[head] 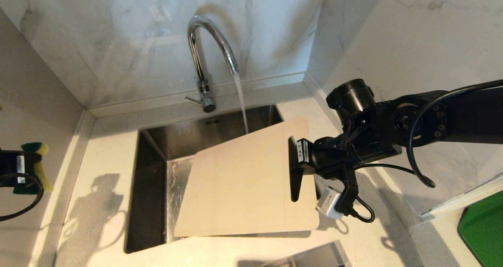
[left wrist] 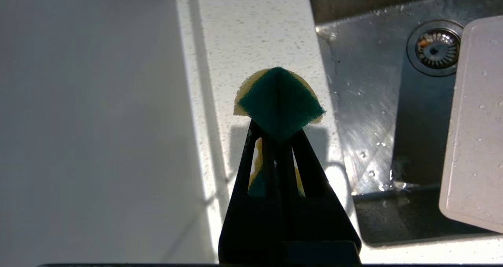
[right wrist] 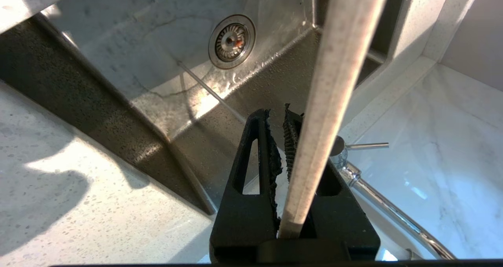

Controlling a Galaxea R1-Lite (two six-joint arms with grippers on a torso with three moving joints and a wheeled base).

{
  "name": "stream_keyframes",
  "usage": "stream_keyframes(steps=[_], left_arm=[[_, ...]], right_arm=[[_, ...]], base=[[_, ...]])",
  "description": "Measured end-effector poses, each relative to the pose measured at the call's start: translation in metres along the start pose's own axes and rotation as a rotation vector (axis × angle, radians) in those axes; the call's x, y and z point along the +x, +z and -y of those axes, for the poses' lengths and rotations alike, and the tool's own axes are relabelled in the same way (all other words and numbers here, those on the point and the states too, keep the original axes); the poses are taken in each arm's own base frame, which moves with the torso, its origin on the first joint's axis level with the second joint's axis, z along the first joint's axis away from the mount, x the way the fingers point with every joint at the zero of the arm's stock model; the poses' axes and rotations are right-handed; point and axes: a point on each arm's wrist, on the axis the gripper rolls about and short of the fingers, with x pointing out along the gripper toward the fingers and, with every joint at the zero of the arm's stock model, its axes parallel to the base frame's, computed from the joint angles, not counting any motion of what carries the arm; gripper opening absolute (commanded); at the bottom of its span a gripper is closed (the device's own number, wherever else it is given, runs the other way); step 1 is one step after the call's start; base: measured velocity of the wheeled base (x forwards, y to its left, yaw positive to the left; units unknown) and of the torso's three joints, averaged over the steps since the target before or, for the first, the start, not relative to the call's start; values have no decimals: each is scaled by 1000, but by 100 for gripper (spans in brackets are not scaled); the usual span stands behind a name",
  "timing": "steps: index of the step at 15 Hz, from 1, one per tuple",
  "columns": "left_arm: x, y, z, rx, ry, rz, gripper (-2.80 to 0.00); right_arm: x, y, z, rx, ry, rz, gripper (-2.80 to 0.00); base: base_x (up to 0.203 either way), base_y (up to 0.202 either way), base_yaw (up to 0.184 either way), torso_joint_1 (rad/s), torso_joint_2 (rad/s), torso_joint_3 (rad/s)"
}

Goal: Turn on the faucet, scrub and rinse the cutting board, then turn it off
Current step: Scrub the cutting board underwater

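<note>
Water runs from the chrome faucet (head: 204, 51) into the sink (head: 157, 149) and falls past the far edge of the cutting board (head: 243, 180). The beige board hangs tilted over the sink, with my right gripper (head: 296, 169) shut on its handle end. In the right wrist view the board's edge (right wrist: 338, 82) runs through the right gripper (right wrist: 281, 117), with the faucet lever (right wrist: 367, 145) behind. At the far left, over the counter, my left gripper (head: 23, 167) is shut on a green and yellow sponge (head: 37, 163). The sponge (left wrist: 279, 102) sticks out past the left gripper (left wrist: 277, 135).
The steel sink has wet walls and a round drain (left wrist: 436, 47). Marble walls close in behind and on the right of the pale speckled countertop (head: 98, 204), with a plain grey wall on the left. A green object (head: 483, 227) sits at the far right.
</note>
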Motion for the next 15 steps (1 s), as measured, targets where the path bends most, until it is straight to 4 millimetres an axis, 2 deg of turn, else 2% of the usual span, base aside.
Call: stream_keyframes(steps=[4,9,12,15], left_arm=[[26,9,12,3,-58,-40,-280],[42,24,39,-25,-151,-48,-280],[48,29,64,-50,-227,-70,-280],[44,34,89,-69,-308,-101,-280]], right_arm=[[2,2,6,-9,-9,8,-280],[-3,-2,17,-12,-35,-16,-280],[-6,0,22,-21,-44,-20,-280],[-7,3,31,-27,-60,-14,-280]], base=[[0,0,0,0,0,0],[0,0,0,0,0,0],[0,0,0,0,0,0],[0,0,0,0,0,0]])
